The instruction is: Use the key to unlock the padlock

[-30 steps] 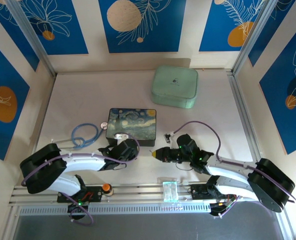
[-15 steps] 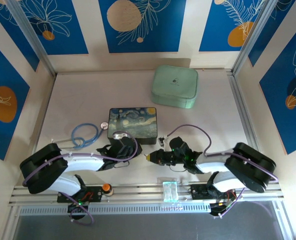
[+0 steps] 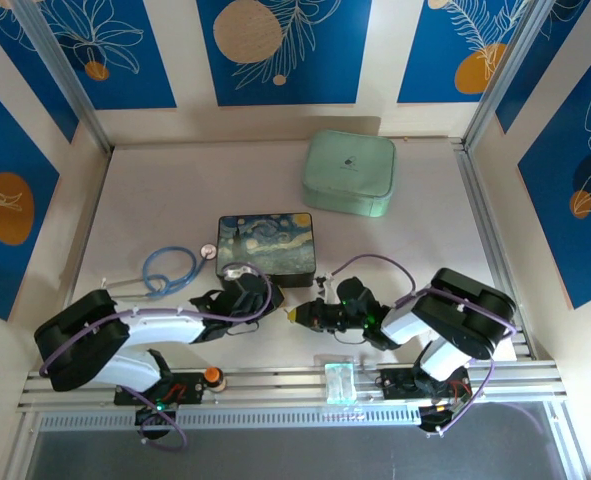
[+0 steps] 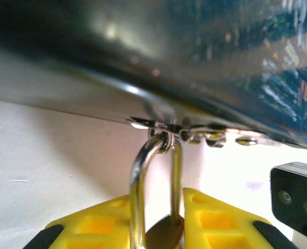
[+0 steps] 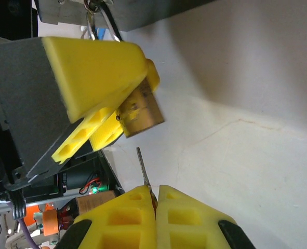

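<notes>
The padlock (image 5: 141,112) is clamped between the yellow pads (image 4: 221,223) of the left claw (image 4: 169,212), at the near edge of the starry-patterned tin (image 3: 267,245). In the left wrist view its silvery shackle (image 4: 136,187) rises from between the 2 pads and is hooked through a small metal loop (image 4: 163,140) on the lower edge of the tin. Only a little of the brass body shows there, low between the pads. In the right wrist view the brass body sticks out from under the pads of the left claw.

The key (image 5: 143,168) is held in the right claw (image 5: 156,193). The 2 yellow pads (image 5: 127,220) of this claw are pressed together on it, so that only the thin blade comes out. The blade points toward the padlock body. Its tip is near the body but apart from it, with a small gap of desk showing between them. I cannot tell where the keyhole is.

In the top view the left claw (image 3: 243,292) lies just in front of the tin and the right claw (image 3: 300,315) is just to its right, both low over the desk (image 3: 145,190). A blue-tubed stethoscope (image 3: 168,268) lies left of the tin, with its round disc just beside the left edge of the tin. A mint-green case (image 3: 348,175) sits well behind the tin, more to the right
</notes>
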Controlling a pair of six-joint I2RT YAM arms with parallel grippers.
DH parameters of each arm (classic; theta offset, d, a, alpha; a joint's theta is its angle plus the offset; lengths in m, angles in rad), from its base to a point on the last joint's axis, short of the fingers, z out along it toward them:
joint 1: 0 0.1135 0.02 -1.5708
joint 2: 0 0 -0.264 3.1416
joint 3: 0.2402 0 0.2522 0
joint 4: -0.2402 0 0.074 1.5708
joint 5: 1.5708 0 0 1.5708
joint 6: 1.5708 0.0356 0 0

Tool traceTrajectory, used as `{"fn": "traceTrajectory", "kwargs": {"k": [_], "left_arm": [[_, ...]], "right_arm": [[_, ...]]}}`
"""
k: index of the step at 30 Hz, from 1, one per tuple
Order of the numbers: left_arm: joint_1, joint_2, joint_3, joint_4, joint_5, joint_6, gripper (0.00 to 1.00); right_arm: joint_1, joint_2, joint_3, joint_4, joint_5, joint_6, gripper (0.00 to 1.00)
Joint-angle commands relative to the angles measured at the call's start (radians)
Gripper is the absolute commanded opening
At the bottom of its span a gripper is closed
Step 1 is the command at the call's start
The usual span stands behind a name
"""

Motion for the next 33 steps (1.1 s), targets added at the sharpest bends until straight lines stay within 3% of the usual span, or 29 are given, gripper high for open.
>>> {"fn": "traceTrajectory", "kwargs": {"k": [1, 9, 12, 15, 27, 33], "left_arm": [[0.008, -0.013, -0.021, -0.037, 0.021, -0.063, 0.08], [0.008, 0.000, -0.041, -0.014, 0.012, -0.078, 0.07], [0.007, 0.004, -0.063, 0.028, 0.008, -0.096, 0.00], [0.007, -0.016, -0.065, 0.017, -0.003, -0.102, 0.00], [0.007, -0.111, -0.103, 0.040, -0.057, -0.165, 0.00], [0.007, -0.122, -0.120, 0.070, -0.065, -0.175, 0.00]], "right_arm": [[-0.007, 0.039, -0.009, 0.108, -0.020, 0.030, 0.00], [-0.010, 0.067, -0.013, 0.131, -0.014, 0.034, 0.00], [-0.014, 0.064, -0.015, 0.121, -0.012, 0.039, 0.00], [-0.018, 0.074, -0.014, 0.121, -0.014, 0.074, 0.00], [-0.035, 0.234, -0.017, 0.404, -0.105, 0.211, 0.00], [-0.026, 0.242, -0.002, 0.404, -0.103, 0.215, 0.00]]}}
